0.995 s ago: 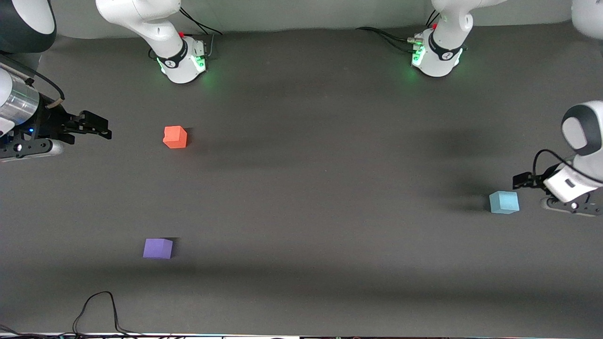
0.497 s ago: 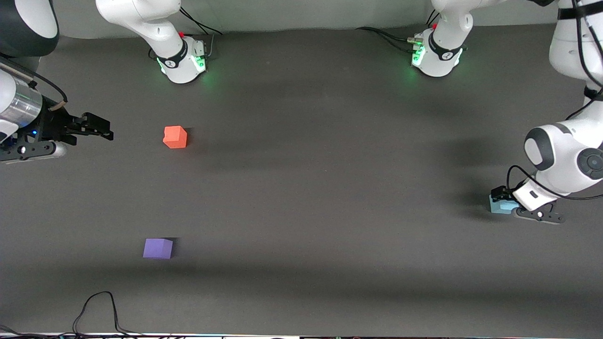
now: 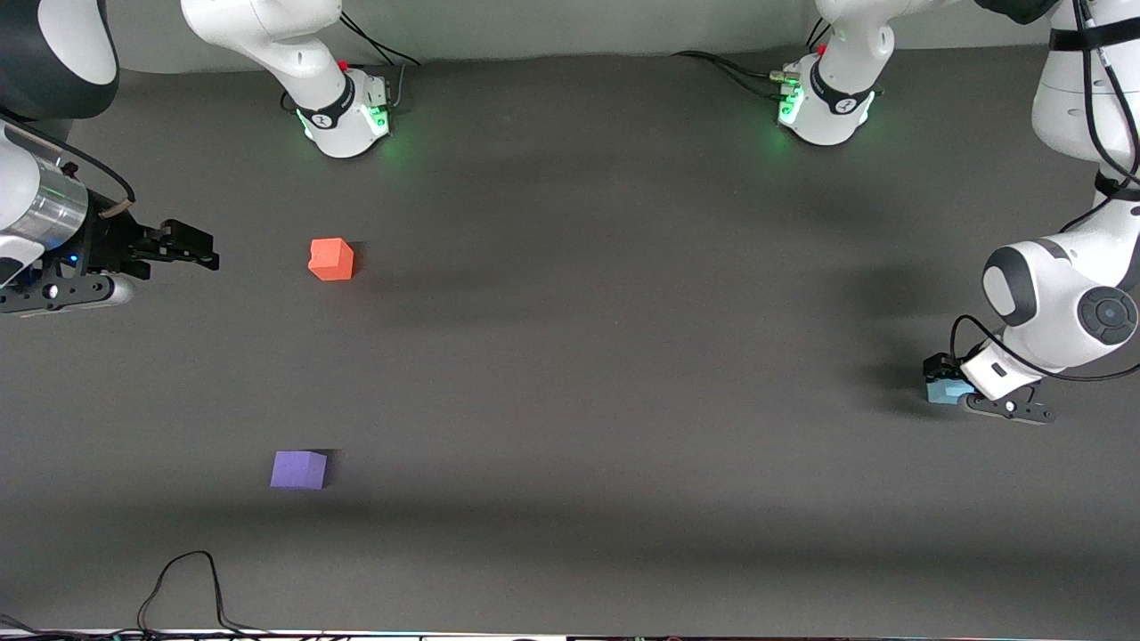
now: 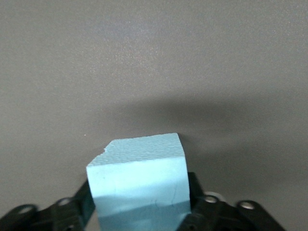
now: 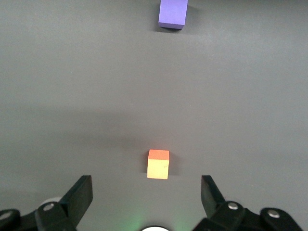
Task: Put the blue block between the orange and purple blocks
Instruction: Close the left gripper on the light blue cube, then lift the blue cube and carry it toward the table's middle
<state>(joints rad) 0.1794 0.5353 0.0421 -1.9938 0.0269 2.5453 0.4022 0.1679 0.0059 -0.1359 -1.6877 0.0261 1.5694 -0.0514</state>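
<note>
The blue block [image 3: 939, 392] sits on the table at the left arm's end, mostly covered by my left gripper [image 3: 944, 381]. In the left wrist view the blue block [image 4: 139, 183] fills the gap between the fingers [image 4: 85, 197], which lie against both its sides. The orange block [image 3: 331, 259] and the purple block [image 3: 298, 470] rest apart toward the right arm's end, the purple one nearer the front camera. My right gripper [image 3: 203, 249] is open and empty, beside the orange block. The right wrist view shows the orange block [image 5: 158, 164] and the purple block [image 5: 173, 13].
The dark grey table [image 3: 588, 374] stretches between the blocks. A black cable [image 3: 183, 588] loops at the table's near edge toward the right arm's end. The arm bases [image 3: 343, 111] stand along the back.
My left gripper lowered around the blue block. My right gripper stayed almost still.
</note>
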